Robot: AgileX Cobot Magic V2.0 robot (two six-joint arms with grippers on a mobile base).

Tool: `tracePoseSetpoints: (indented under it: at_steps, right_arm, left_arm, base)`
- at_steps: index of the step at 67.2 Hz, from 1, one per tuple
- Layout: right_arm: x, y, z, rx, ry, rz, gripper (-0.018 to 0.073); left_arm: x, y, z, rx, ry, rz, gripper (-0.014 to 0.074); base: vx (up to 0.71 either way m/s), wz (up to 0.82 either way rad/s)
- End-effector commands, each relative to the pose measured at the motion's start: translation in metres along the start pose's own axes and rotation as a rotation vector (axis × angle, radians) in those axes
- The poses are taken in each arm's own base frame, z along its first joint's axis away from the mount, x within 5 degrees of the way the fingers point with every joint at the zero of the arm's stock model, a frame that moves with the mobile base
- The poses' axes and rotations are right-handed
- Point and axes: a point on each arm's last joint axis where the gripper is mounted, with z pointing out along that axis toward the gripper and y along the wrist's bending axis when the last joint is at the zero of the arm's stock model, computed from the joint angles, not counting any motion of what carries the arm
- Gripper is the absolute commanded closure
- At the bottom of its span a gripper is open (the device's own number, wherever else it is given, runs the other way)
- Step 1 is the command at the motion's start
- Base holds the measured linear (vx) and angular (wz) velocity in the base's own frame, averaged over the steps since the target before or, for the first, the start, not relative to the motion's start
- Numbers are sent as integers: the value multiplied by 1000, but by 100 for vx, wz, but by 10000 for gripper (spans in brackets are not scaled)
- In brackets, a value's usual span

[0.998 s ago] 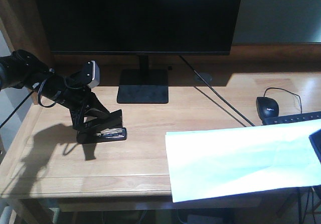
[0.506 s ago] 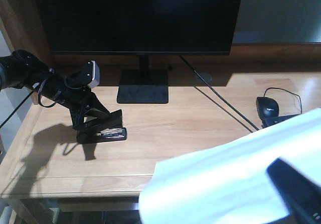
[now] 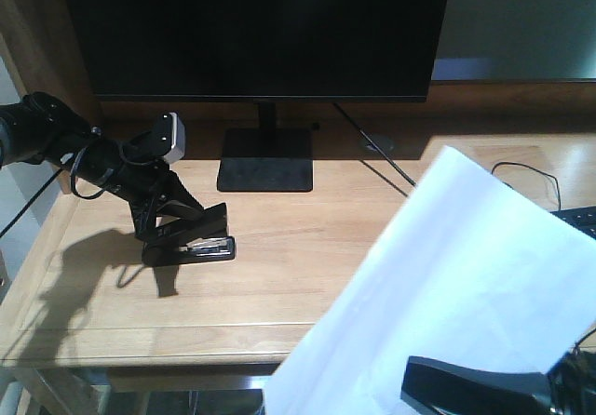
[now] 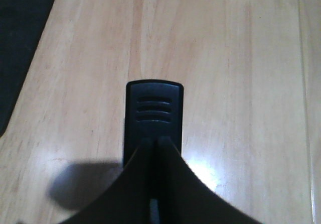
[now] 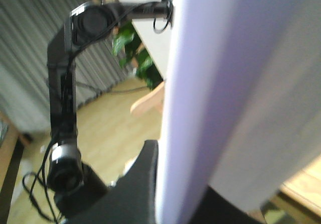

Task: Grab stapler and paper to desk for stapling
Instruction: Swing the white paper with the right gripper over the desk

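The black stapler (image 3: 203, 245) stands on the light-wood desk (image 3: 307, 238) at the left, its top arm raised. My left gripper (image 3: 179, 227) is shut on it from above. In the left wrist view the two fingers (image 4: 140, 163) pinch the stapler (image 4: 154, 108) near its ribbed end. The white paper (image 3: 466, 285) is lifted and tilted up over the desk's right front. My right gripper (image 3: 447, 392) holds it by its lower edge. The right wrist view shows the paper (image 5: 225, 83) edge-on between the dark jaws of the gripper (image 5: 183, 194).
A large black monitor (image 3: 261, 29) on a square base (image 3: 265, 159) stands at the back centre, its cable (image 3: 391, 164) running toward the right. A keyboard corner (image 3: 579, 216) and a thin mouse cable (image 3: 526, 167) show beside the paper.
The paper was already held up at the right front a second ago; the right gripper has lowered and turned it, so it now hides the mouse. The left arm and stapler have not moved.
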Motion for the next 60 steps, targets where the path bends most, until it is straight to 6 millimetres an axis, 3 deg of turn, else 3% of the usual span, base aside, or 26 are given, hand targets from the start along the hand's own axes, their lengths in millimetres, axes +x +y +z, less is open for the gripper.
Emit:
tracePoseSetpoints:
  at_steps: [1, 41, 60]
  right_arm:
    - [-19, 2, 6, -38, 21, 4, 561]
    - [-51, -61, 52, -38, 200, 158, 561]
    - [-51, -56, 105, -122, 332, 132, 561]
  left_arm:
    - [-28, -1, -23, -51, -70, 25, 604]
    - [-28, -1, -23, -51, -70, 25, 603]
    - [-28, -1, -23, -51, -70, 25, 603]
  base:
    - [0, 0]
    - [0, 0]
    - [0, 0]
